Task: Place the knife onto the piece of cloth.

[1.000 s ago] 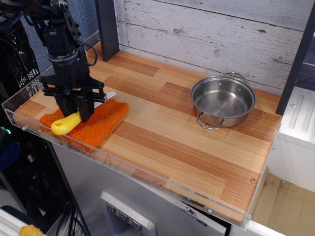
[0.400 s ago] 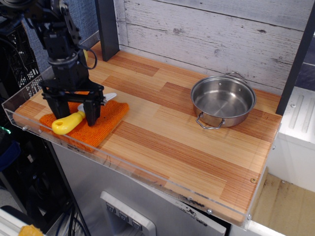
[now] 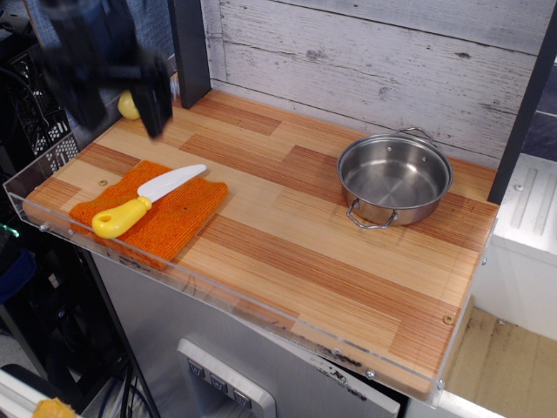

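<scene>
The small plastic knife with a chunky yellow handle and a white rounded blade [image 3: 144,201] lies flat on the orange knitted, roughly square cloth [image 3: 150,212], at about 9 o'clock on the wooden striped tabletop [image 3: 296,235]. Its handle points toward 8 o'clock and the blade toward 2 o'clock, the blade tip reaching the cloth's far edge. The cloth sits close to the clear plastic rim [image 3: 104,246] along the table's near left edge.

The black robot gripper [image 3: 117,91] hangs well above the table at about 10 o'clock, clear of the knife and cloth, and heavily blurred. Its two dark fingers [image 3: 157,96] appear spread apart with nothing between them. A small yellowish round object [image 3: 129,105] shows just behind the gripper, partly hidden.

A shiny stainless steel pot with two loop handles [image 3: 394,179] stands at about 2 o'clock, well apart from the cloth, near the grey weathered plank wall [image 3: 374,61]
</scene>
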`<state>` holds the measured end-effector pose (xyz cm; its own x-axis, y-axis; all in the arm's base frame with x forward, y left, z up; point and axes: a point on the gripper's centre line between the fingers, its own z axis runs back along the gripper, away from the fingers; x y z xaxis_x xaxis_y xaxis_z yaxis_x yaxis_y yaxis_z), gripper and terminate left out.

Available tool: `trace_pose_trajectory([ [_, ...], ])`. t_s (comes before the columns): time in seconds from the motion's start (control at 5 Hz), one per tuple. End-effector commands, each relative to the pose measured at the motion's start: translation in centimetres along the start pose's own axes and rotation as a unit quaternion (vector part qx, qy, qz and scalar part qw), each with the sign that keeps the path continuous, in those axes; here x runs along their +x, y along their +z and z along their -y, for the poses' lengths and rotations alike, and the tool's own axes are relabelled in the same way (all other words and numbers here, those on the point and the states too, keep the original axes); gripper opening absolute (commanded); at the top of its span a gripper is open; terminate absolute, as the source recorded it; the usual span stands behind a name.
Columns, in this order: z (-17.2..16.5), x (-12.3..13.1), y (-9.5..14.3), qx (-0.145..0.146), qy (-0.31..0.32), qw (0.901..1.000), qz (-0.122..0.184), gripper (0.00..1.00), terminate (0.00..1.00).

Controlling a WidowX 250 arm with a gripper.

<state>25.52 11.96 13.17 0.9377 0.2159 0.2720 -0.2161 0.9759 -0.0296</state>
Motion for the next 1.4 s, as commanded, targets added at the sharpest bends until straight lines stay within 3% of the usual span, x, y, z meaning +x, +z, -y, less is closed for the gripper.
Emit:
trace_pose_trajectory([
  [0.0,2.7,2.0,3.2,-0.035,-0.039,0.9984,-0.020,1.00,0.00],
  [0.2,3.9,2.8,2.4,-0.043,-0.069,0.9953,-0.051,1.00,0.00],
  [0.4,4.1,3.1,2.4,-0.039,-0.084,0.9937,-0.062,1.00,0.00],
  [0.6,3.7,3.6,3.4,-0.020,-0.108,0.9919,-0.064,1.00,0.00],
  [1.2,3.7,3.6,3.4,-0.020,-0.108,0.9919,-0.064,1.00,0.00],
])
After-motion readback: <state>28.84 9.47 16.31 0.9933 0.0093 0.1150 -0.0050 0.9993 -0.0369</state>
